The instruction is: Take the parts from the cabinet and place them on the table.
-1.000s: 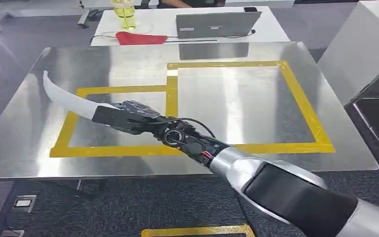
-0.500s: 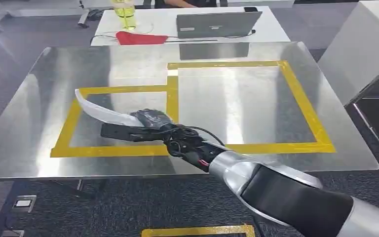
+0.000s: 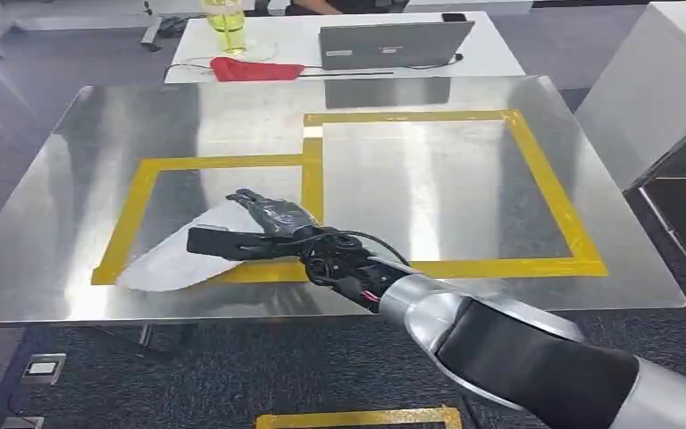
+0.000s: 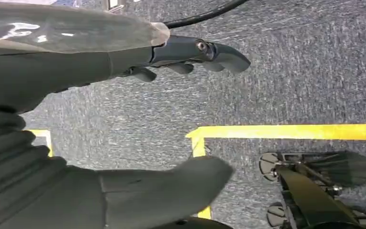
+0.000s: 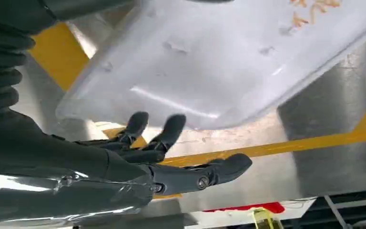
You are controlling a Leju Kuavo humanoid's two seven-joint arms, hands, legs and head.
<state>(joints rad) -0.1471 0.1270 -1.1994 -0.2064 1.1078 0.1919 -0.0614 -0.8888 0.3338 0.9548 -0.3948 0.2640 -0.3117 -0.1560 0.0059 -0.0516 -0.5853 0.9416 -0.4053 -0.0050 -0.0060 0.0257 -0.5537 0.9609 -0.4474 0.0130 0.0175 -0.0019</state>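
A flat white part (image 3: 165, 259) lies tilted over the front edge of the left yellow taped square (image 3: 134, 206) on the steel table (image 3: 80, 134). My right hand (image 3: 263, 228) reaches across to it and has let go of it, thumb lying over it and fingers at its far side. In the right wrist view the white part (image 5: 219, 62), with orange print, sits between the thumb and the spread fingers (image 5: 171, 126), just above the tabletop. My left hand (image 4: 76, 71) hangs over the grey carpet with fingers apart and nothing in it.
A second, larger yellow taped square (image 3: 518, 179) marks the table's right half. Behind the table a white desk carries a laptop (image 3: 393, 43), a red cloth (image 3: 250, 69) and a yellow-green bottle (image 3: 224, 22). A white cabinet (image 3: 652, 98) stands at the right.
My right hand drew back toward the table's front edge and turned. The white part went from standing edge-up over the left square to lying nearly flat on the table.
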